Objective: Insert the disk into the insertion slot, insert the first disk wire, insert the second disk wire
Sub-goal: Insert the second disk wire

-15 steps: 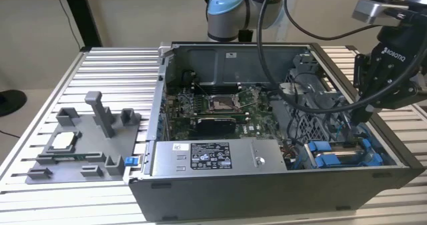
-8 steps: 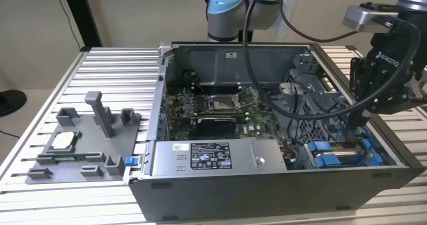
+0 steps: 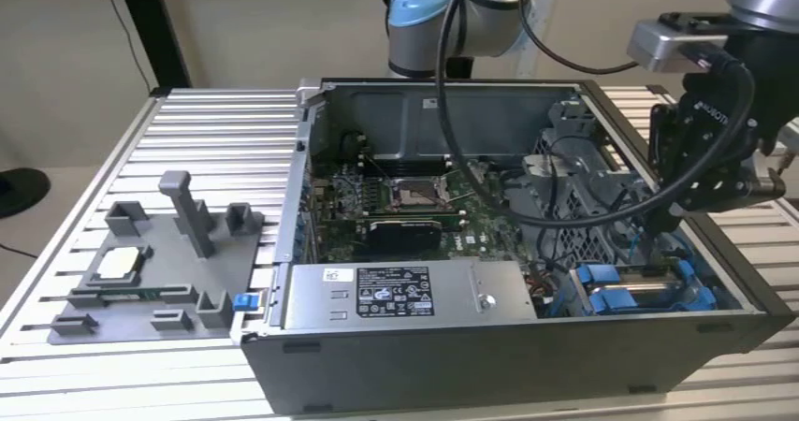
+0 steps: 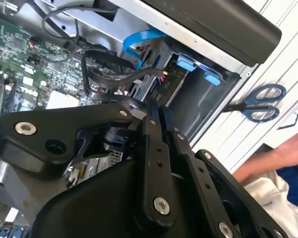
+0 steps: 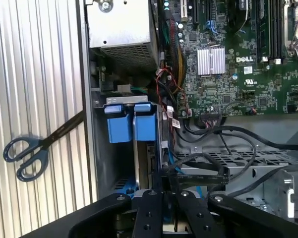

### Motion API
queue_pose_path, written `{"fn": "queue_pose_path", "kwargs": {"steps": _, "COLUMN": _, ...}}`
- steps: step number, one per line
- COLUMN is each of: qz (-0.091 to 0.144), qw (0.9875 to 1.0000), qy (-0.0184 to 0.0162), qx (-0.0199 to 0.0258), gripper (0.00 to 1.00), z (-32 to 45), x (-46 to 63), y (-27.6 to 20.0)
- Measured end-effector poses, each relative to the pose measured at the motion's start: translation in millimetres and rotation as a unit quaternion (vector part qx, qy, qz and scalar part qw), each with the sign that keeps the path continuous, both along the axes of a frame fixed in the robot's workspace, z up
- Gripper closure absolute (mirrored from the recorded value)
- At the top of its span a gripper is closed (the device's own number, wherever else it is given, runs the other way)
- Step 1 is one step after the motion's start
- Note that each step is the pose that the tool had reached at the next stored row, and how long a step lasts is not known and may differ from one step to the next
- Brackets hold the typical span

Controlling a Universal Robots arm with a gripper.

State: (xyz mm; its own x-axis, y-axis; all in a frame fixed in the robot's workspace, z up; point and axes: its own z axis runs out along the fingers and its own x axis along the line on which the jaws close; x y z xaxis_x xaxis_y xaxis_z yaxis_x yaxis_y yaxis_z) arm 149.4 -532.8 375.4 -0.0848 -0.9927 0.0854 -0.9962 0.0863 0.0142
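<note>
Here the blue-framed disk (image 3: 643, 288) sits in its bay; claw (image 5: 163, 186) fingers pressed together above.

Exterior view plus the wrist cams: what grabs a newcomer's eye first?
The open computer case with its green motherboard laid bare, and the black gripper reaching down into the drive corner at the exterior view's right. There the bright blue carrier tabs stand out against grey metal. In both wrist views, blue-handled scissors lie on the slatted table just outside the case wall.
</note>
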Motion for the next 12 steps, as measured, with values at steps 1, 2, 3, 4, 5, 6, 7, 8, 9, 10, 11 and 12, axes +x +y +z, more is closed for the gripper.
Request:
{"fn": "queue_pose_path", "kwargs": {"steps": 1, "qz": 0.000, "qw": 1.0000, "qy": -0.0010, "qx": 0.0033, "gripper": 1.00, "z": -0.7, "x": -0.4, "y": -0.4}}
{"fn": "queue_pose_path", "kwargs": {"steps": 2, "qz": 0.000, "qw": 1.0000, "qy": -0.0017, "qx": 0.0054, "gripper": 1.00, "z": -1.6, "x": -0.8, "y": -0.7}}
{"fn": "queue_pose_path", "kwargs": {"steps": 3, "qz": 0.000, "qw": 1.0000, "qy": -0.0021, "qx": 0.0064, "gripper": 1.00, "z": -2.7, "x": -1.2, "y": -1.4}}
{"fn": "queue_pose_path", "kwargs": {"steps": 4, "qz": 0.000, "qw": 1.0000, "qy": -0.0021, "qx": 0.0066, "gripper": 1.00, "z": -3.5, "x": -1.6, "y": -2.5}}
{"fn": "queue_pose_path", "kwargs": {"steps": 5, "qz": 0.000, "qw": 1.0000, "qy": -0.0021, "qx": 0.0067, "gripper": 1.00, "z": -4.5, "x": -2.0, "y": -3.7}}
{"fn": "queue_pose_path", "kwargs": {"steps": 6, "qz": -0.001, "qw": 1.0000, "qy": -0.0022, "qx": 0.0066, "gripper": 1.00, "z": -6.8, "x": -2.9, "y": -6.9}}
{"fn": "queue_pose_path", "kwargs": {"steps": 7, "qz": -0.001, "qw": 1.0000, "qy": -0.0024, "qx": 0.0067, "gripper": 1.00, "z": -7.9, "x": -3.3, "y": -8.0}}
{"fn": "queue_pose_path", "kwargs": {"steps": 8, "qz": -0.001, "qw": 1.0000, "qy": -0.0027, "qx": 0.0067, "gripper": 1.00, "z": -9.2, "x": -4.0, "y": -9.1}}
{"fn": "queue_pose_path", "kwargs": {"steps": 9, "qz": -0.001, "qw": 1.0000, "qy": -0.0031, "qx": 0.0067, "gripper": 1.00, "z": -10.2, "x": -4.5, "y": -9.9}}
{"fn": "queue_pose_path", "kwargs": {"steps": 10, "qz": 0.000, "qw": 1.0000, "qy": -0.0036, "qx": 0.0067, "gripper": 1.00, "z": -11.2, "x": -5.2, "y": -10.7}}
{"fn": "queue_pose_path", "kwargs": {"steps": 11, "qz": 0.000, "qw": 1.0000, "qy": -0.0041, "qx": 0.0067, "gripper": 1.00, "z": -12.1, "x": -5.7, "y": -11.5}}
{"fn": "queue_pose_path", "kwargs": {"steps": 12, "qz": -0.001, "qw": 1.0000, "qy": -0.0050, "qx": 0.0067, "gripper": 1.00, "z": -12.9, "x": -6.1, "y": -12.3}}
